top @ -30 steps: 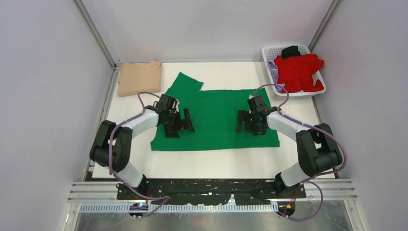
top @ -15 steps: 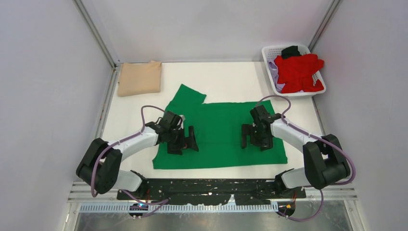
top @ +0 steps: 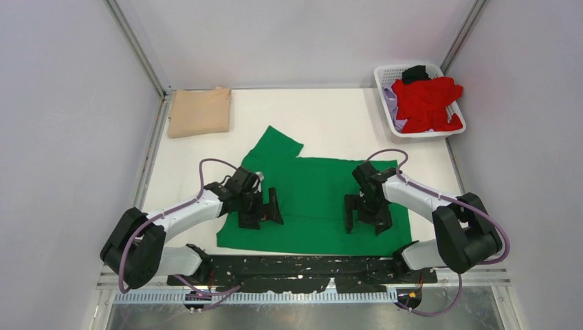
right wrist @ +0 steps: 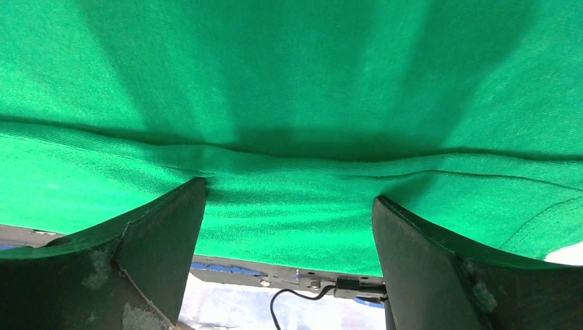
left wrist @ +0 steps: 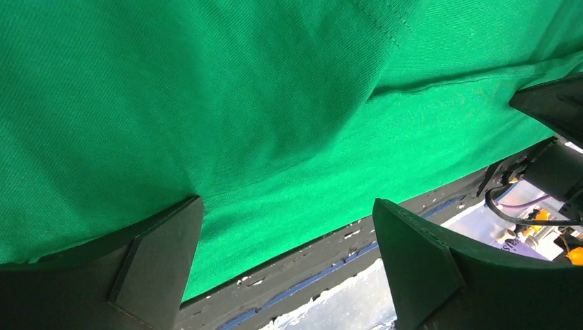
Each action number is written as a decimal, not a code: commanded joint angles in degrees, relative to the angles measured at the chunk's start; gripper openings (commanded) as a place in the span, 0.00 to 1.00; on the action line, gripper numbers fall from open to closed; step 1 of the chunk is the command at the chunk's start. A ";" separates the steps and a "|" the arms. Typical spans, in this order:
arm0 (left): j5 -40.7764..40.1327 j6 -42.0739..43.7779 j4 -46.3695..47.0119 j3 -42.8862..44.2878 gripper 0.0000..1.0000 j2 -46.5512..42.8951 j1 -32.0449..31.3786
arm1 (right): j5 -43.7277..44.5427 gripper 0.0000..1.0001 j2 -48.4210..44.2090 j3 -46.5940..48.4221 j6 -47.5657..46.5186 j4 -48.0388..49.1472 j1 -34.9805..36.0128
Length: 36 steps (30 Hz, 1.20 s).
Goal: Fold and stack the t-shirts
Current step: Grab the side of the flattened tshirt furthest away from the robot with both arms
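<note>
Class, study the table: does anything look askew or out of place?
The green shirt lies crooked, its near hem at the table's front edge. The red shirt spills over the basket's rim.

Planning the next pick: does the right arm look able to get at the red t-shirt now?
Probably yes: the red t-shirt lies exposed on top in the open basket on its side, nothing stands between, and the right gripper is open.

The left arm (top: 182,213) and right arm (top: 416,196) have white shells, bulky black joints and purple cables (top: 385,150) looping alongside. The left gripper (top: 261,218) and right gripper (top: 365,225) are black, with wedge-shaped fingers (left wrist: 158,261).
</note>
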 commanded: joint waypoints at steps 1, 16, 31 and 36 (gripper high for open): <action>-1.57 -0.89 -7.43 -3.66 1.00 -0.27 -1.27 | 0.42 0.95 0.33 -2.32 2.07 -3.46 0.54; -5.94 -2.05 -10.16 -1.23 1.00 -5.80 -1.66 | 5.51 0.95 -1.13 3.03 1.30 -0.87 0.53; -17.26 11.80 -15.12 32.96 0.99 6.38 5.89 | 3.01 0.95 -11.48 12.99 -3.40 3.58 -9.71; -14.77 16.80 -14.22 50.40 1.00 24.12 14.42 | 4.16 0.95 -10.26 13.46 -2.60 11.21 -16.90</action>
